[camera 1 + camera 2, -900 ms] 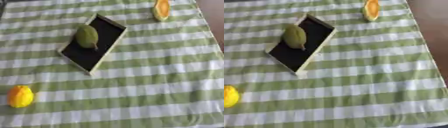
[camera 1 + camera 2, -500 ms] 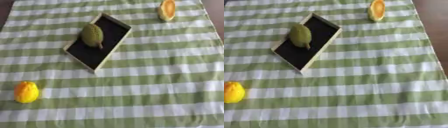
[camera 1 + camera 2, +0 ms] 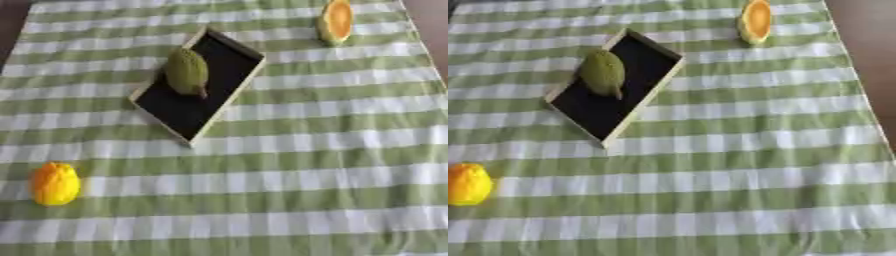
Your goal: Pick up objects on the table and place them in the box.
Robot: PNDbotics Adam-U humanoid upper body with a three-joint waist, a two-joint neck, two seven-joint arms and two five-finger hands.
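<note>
Box (image 3: 197, 125) lies askew on the green-and-white striped cloth (image 3: 332, 150), w/ one short end toward the far side and the other toward the near left. It is shallow, rectangular, w/ a pale wood-coloured rim and a black inside. Inside it, at the far left part, rests a green oval fruit (image 3: 186, 71), dull in colour, w/ a small dark tip that points to the near side; it touches or nearly touches the left rim, which of these cannot be told. On the cloth at the near left sits a yellow-orange fruit (image 3: 54, 183), rounded, a bit ribbed, well apart from the box. At the far right, near the cloth edge, stands an orange half fruit (image 3: 336, 21) w/ a paler yellow skin round it, also well apart from the box. Neither robot hand shows in either view, so the state of the fingers cannot be told.
</note>
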